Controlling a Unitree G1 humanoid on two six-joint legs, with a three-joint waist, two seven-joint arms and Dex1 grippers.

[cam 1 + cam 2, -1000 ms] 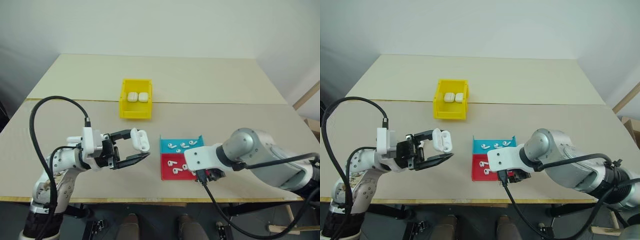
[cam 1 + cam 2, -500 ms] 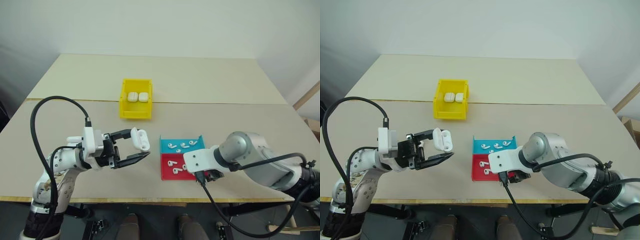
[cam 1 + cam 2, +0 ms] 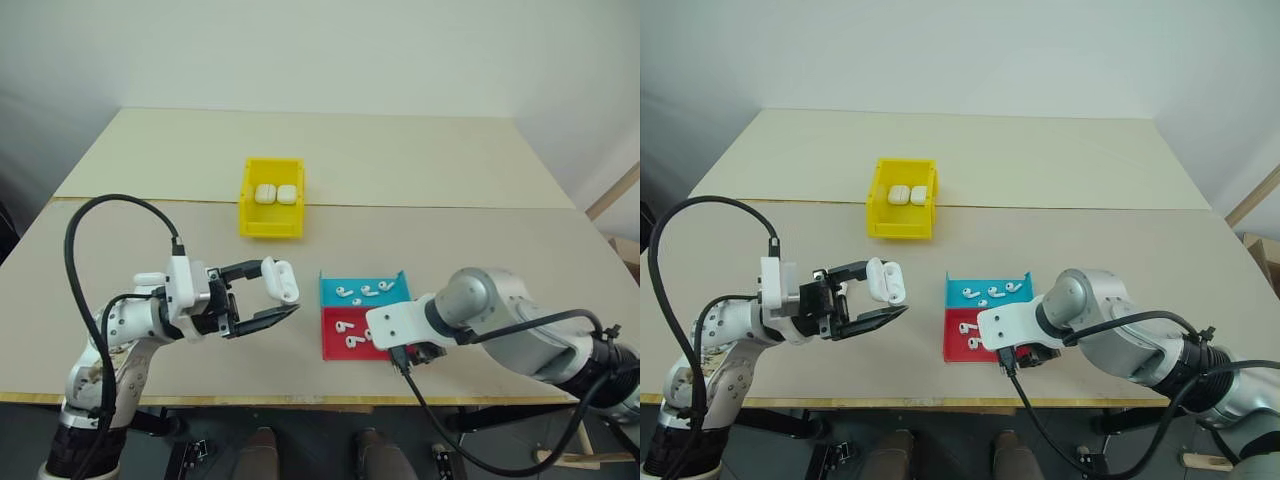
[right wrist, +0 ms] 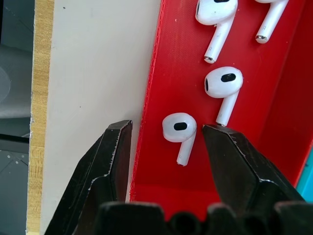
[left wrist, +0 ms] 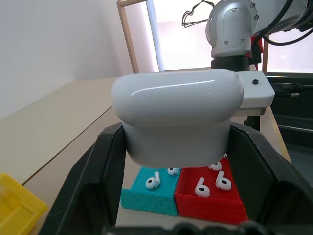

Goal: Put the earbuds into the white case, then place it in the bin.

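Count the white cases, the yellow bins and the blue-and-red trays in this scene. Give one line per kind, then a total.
Cases: 3
Bins: 1
Trays: 1
Total: 5

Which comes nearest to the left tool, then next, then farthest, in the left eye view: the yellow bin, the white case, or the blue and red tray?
1. White case, clamped in the left tool.
2. Blue and red tray, on the table towards the right arm.
3. Yellow bin, farther back on the table.
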